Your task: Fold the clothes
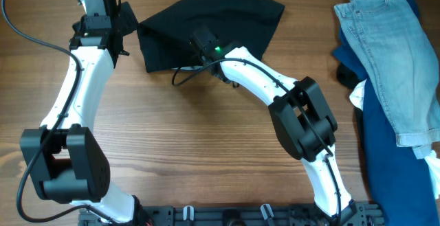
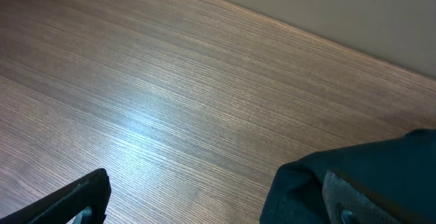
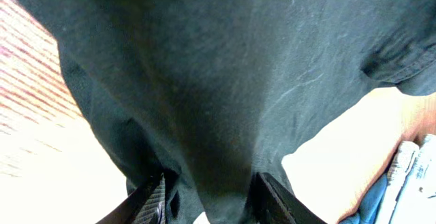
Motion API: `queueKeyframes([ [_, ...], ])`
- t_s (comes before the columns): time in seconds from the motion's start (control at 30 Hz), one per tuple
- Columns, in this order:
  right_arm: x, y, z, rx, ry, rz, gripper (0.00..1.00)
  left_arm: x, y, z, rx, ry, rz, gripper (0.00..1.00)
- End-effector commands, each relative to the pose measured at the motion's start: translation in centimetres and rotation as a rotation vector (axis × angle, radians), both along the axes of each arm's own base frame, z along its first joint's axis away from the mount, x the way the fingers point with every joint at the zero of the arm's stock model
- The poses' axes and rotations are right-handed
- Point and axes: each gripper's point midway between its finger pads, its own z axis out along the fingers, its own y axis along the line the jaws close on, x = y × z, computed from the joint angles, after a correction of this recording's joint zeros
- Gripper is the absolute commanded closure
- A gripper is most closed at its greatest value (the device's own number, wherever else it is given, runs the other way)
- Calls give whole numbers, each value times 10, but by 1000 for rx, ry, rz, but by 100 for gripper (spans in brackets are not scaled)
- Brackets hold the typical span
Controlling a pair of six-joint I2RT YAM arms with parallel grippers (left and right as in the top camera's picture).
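At the far left the left gripper point(image 1: 127, 20) hovers just beside the left edge of the black garment point(image 1: 213, 13), its jaws spread wide and holding nothing; in its wrist view one finger point(image 2: 82, 198) shows low on the left over bare table point(image 2: 170, 81), while the cloth's edge bulges in at the lower right around the other finger, so it seems placed to take that edge, though I cannot tell whether the fabric is touching the pad or only lies beside it; the garment itself lies rumpled and roughly spread at the top middle of the table, not yet folded, with one corner reaching up and to the right; on its near, lower part sits the right gripper point(image 3: 212, 198), and from its wrist camera the fingers point(image 3: 151, 200) stand partway in on either side of a raised ridge of black fabric that fills the gap between them, which I read as closing in to pinch the cloth, probably there so the near hem can be lifted and carried over; well apart at the right edge lie light blue jeans point(image 1: 388, 47) atop dark blue fabric point(image 1: 388, 164), both clear of the arms and apparently set aside.
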Motion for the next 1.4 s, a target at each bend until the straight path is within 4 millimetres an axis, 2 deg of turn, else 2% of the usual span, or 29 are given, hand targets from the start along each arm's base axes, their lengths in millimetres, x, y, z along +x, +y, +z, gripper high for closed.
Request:
queueKeyframes([
  [0.0, -6, 2, -7, 8, 40, 10, 51, 1, 2, 0, 8, 6, -1, 0],
  [0.13, -11, -2, -8, -18, 68, 25, 27, 1, 2, 0, 9, 5, -1, 0],
  [0.3, -14, -1, -3, -33, 79, 51, 27, 1, 2, 0, 8, 5, -2, 0],
  [0.5, -1, 10, 44, 14, -50, 46, 23, 1, 2, 0, 8, 5, -2, 0],
  [0.57, -2, 15, 59, 28, -73, 63, 22, 2, 2, 1, 8, 5, -1, 0],
  [0.63, -4, 18, 67, 39, -83, 72, 22, 1, 2, 0, 8, 5, -1, 0],
  [1.03, -9, 20, 59, 74, -33, 82, 21, 1, 2, 0, 9, 11, -1, 0],
  [1.1, -6, 10, 52, 93, -9, 59, 25, -1, 2, -2, 8, 20, -1, 0],
  [1.23, -1, -15, 43, 81, 10, 9, 25, -3, 4, -3, 16, 28, 6, 0],
  [1.37, 2, -20, 39, 117, 34, -2, 23, -3, 4, -3, 16, 27, 6, 0],
])
